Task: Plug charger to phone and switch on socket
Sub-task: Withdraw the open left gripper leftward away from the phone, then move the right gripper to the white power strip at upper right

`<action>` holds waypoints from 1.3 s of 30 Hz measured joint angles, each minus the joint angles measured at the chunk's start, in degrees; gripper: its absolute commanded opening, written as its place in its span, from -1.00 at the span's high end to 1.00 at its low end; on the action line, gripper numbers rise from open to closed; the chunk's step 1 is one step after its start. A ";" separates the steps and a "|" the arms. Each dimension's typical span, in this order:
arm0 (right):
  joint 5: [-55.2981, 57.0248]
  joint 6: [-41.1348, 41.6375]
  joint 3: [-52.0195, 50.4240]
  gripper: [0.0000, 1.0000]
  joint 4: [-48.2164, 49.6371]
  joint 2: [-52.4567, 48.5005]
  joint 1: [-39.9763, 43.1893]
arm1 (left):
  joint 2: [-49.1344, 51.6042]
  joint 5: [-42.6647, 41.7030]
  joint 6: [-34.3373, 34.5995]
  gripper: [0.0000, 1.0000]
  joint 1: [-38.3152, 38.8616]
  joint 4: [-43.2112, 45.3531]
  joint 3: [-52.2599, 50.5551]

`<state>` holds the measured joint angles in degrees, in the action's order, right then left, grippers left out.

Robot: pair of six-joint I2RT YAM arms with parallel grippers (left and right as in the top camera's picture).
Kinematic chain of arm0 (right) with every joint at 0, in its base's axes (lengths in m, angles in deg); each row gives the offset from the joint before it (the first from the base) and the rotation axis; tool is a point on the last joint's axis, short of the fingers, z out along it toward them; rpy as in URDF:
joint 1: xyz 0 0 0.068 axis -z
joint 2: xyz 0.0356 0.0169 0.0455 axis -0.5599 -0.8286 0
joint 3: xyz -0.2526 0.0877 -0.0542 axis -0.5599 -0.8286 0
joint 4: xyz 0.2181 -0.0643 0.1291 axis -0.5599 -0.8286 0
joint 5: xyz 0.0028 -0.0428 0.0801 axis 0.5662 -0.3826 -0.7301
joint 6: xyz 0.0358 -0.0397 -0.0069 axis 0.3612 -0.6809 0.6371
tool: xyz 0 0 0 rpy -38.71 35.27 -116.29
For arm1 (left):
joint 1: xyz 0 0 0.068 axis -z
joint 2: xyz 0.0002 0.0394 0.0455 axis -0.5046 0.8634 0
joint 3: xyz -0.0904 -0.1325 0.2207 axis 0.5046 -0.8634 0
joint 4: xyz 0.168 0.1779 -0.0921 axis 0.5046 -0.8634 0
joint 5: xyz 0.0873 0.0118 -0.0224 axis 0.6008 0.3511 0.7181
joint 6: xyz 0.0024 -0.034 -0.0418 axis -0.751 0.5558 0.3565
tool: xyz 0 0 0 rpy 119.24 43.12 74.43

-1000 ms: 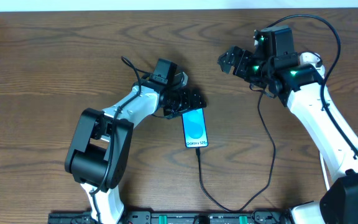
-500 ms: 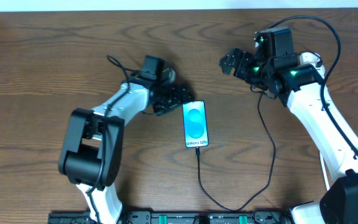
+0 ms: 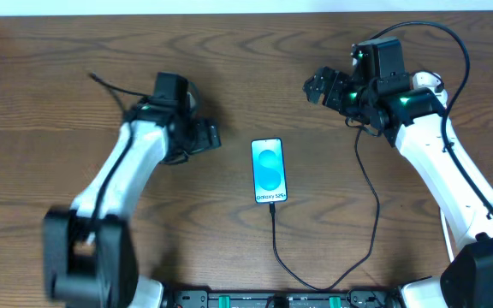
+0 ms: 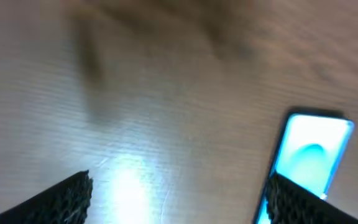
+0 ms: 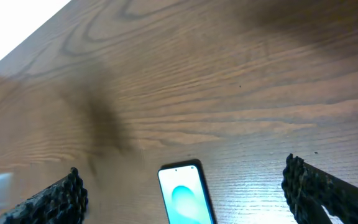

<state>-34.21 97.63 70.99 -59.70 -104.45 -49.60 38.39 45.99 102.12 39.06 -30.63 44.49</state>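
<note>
The phone [image 3: 268,170] lies flat mid-table with its screen lit, the "Galaxy" text at its near end. The charger [image 3: 278,250], a thin black cable, meets that near end, loops toward the front edge and climbs right behind the right arm. My left gripper [image 3: 207,137] hovers open and empty to the phone's left. In the blurred left wrist view the phone [image 4: 310,154] shows by the right finger [image 4: 293,203]. My right gripper [image 3: 318,85] hangs open and empty at the back right, looking down on the phone [image 5: 183,196]. The socket is partly in view behind the right arm.
Bare brown wood grain surrounds the phone. The table's back edge [image 3: 229,12] runs along the top against a white surface. The right arm's white link [image 3: 439,171] slants down the right side above the charger's far stretch.
My left arm has swung left and back, carrying its open gripper from the phone's top-left corner to a spot well clear of it. The phone, cable and right arm have not moved.
</note>
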 measured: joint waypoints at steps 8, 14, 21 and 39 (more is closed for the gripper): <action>0.04 -0.46 0.00 -0.99 -2.10 0.00 0.00 | -23.32 5.97 -1.07 -0.77 0.02 -7.37 0.00; 0.20 -0.46 0.00 -0.98 -3.23 0.00 0.00 | -37.40 6.91 -1.27 -0.77 0.02 -11.21 0.00; 0.20 -0.48 0.00 -0.98 -3.87 0.00 0.00 | -43.17 7.17 -1.27 -0.78 0.02 -11.32 0.00; -11.10 -15.72 1.64 -0.99 -5.49 0.00 4.02 | -40.92 7.19 -1.27 -0.78 0.02 -11.32 0.00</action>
<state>-45.32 81.92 72.63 -65.18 -104.45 -45.58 -2.53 53.19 100.85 39.08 -41.95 44.49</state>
